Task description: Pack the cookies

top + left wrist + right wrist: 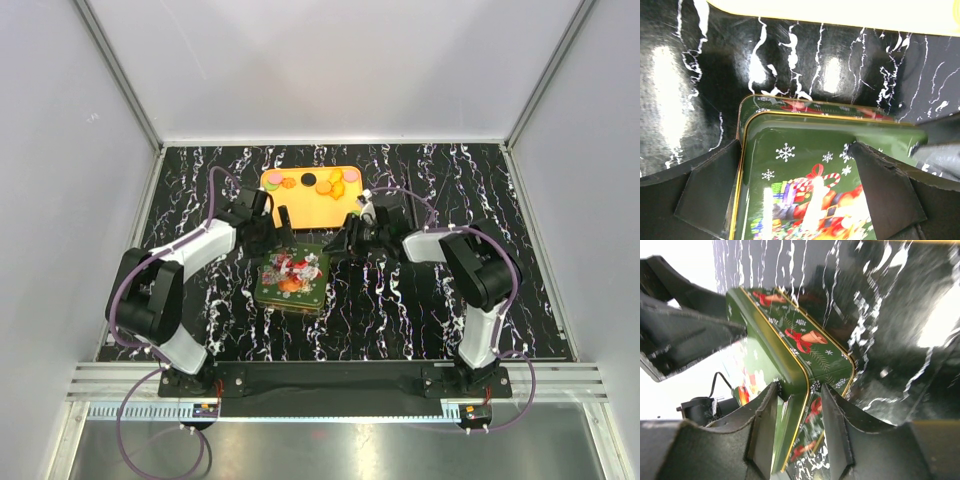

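Note:
Several cookies [335,186], orange, black and pink, lie on an orange tray [300,205] at the back. A green Christmas tin [290,281] sits in front of it with its lid [805,165] over it, shifted slightly off the base. My left gripper [281,236] is wide open over the lid's far left part [795,185], one finger at the lid's left edge. My right gripper [347,240] has its jaws closed narrowly on the lid's corner rim [802,385]. What is inside the tin is hidden.
The black marbled table [440,310] is walled in white on three sides. The right gripper's finger [940,150] shows at the right of the left wrist view. Both arms crowd the tin's far side.

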Tool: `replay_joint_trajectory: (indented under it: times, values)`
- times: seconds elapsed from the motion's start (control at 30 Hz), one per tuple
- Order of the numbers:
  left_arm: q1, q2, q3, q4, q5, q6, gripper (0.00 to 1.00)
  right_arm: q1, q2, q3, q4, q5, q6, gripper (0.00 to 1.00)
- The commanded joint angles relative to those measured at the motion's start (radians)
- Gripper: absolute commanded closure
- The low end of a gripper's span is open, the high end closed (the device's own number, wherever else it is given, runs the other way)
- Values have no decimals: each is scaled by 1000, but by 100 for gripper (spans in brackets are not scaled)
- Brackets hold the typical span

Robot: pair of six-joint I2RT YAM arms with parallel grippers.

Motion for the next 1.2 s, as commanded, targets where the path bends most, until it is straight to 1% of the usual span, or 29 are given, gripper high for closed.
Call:
replay_joint_trajectory:
  times: [0.0,0.1,0.2,0.27,0.4,0.57,0.6,0.67,0.73,0.87,1.03,1.13,1.17]
  values:
    - [-18,37,29,-6,14,20,1,116,-19,-76,-43,9,13,63]
    - [-26,39,37,-20,8,30,1,168,-56,-96,-41,40,29,63]
    - [-34,41,27,-24,2,27,1,174,-68,-112,-35,64,43,65]
    - [-34,36,12,-18,0,23,1,173,-54,-112,-40,69,38,70]
    - [-34,31,-43,26,19,-3,1,174,-33,-124,-8,72,52,76]
    - [-35,-5,-112,83,22,-57,1,165,-31,-109,-26,87,55,76]
    - [-35,-15,-146,117,29,-89,2,153,-31,-101,-32,83,50,76]
    - [-37,-39,-178,149,42,-124,4,136,-30,-83,-43,70,41,76]
    - [-43,-53,-206,181,42,-154,5,110,-31,-34,-99,66,10,77]
    - [-46,-84,-213,203,25,-189,6,78,-36,78,-229,83,-51,75]
    - [-50,-94,-229,296,54,-290,8,48,-22,204,-325,83,-106,74]
    - [-49,-101,-204,281,54,-281,8,39,-23,282,-418,107,-146,69]
    - [-43,-108,-181,266,42,-269,7,35,-28,308,-447,110,-154,63]
